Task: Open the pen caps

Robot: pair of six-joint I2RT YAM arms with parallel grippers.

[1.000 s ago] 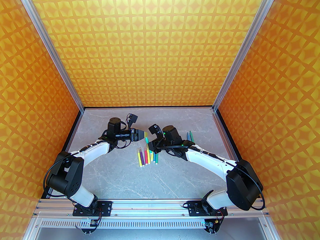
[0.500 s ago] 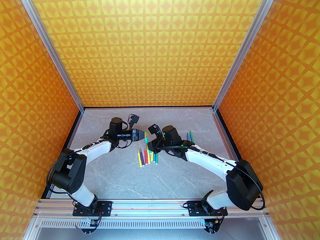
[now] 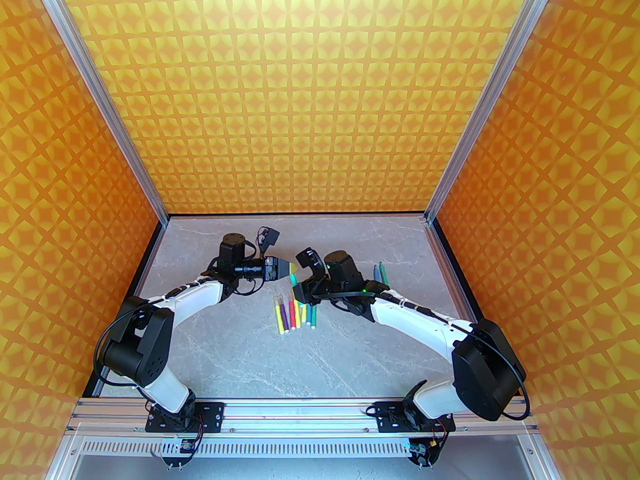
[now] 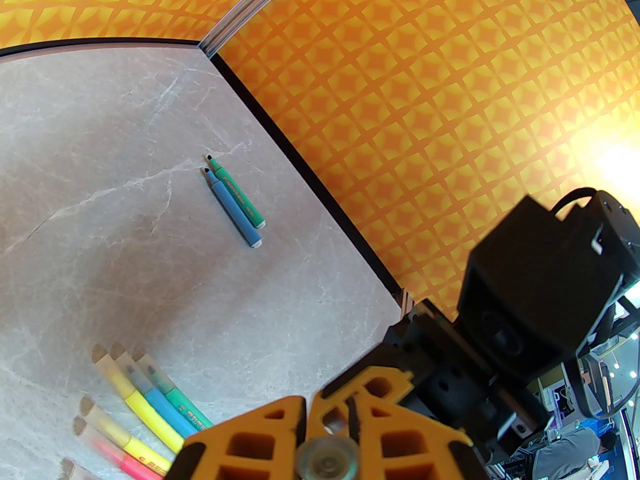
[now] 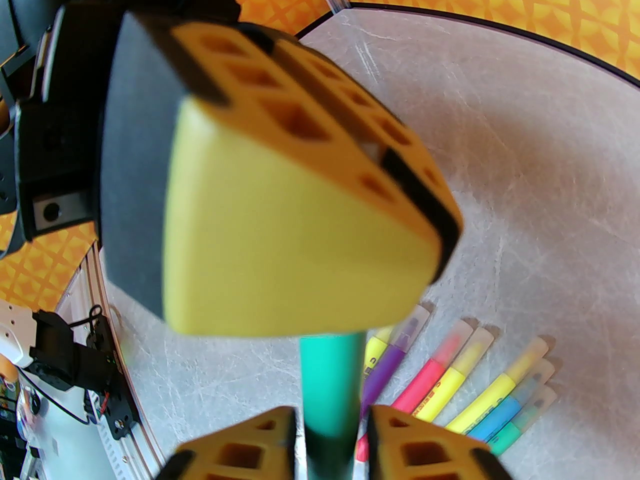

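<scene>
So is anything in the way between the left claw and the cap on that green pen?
Nothing visible. The left gripper is closed right on the clear pen cap; the right gripper grips the green pen by its barrel.

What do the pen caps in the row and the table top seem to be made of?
The pen caps: likely thin plastic, frosted and translucent, since the coloured tips show through. The table top: grey, marble-like with pale veins; real stone or a printed laminate, I cannot tell.
</scene>
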